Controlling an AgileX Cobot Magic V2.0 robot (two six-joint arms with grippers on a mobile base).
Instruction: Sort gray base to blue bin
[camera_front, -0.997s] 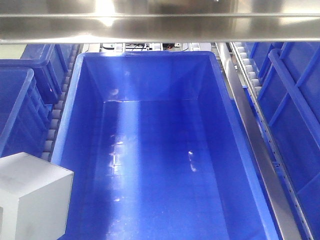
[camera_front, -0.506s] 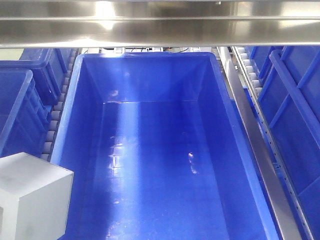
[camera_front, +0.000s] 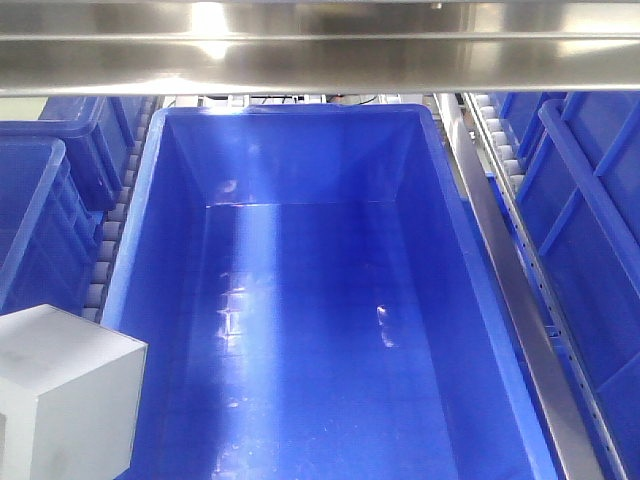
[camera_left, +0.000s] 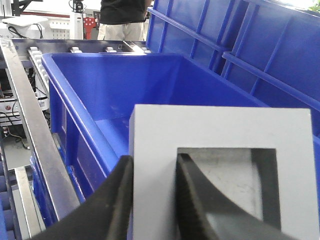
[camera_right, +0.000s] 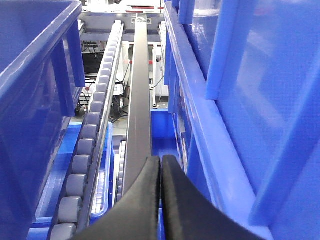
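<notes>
Stillness since a second ago: my left gripper (camera_left: 152, 200) jaws stay clamped on gray base (camera_left: 220, 150) wall, blue bin (camera_left: 65, 85) just beyond them, right gripper (camera_right: 160, 200) jaws together, so release remains.

glossy smooth plastic blue bin (camera_front: 300, 300); matte gray base (camera_left: 220, 150); shiny brushed metal rail (camera_front: 320, 45).

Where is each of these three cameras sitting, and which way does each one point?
Front view: mounted high, looks down into the blue bin; gray base at lower left; no arm shows.
Left wrist view: rides the left hand, whose fingers pinch the base's wall, facing the bin.
Right wrist view: rides the right hand, closed, facing along a roller track.
Front and left wrist views share base and bin.
</notes>
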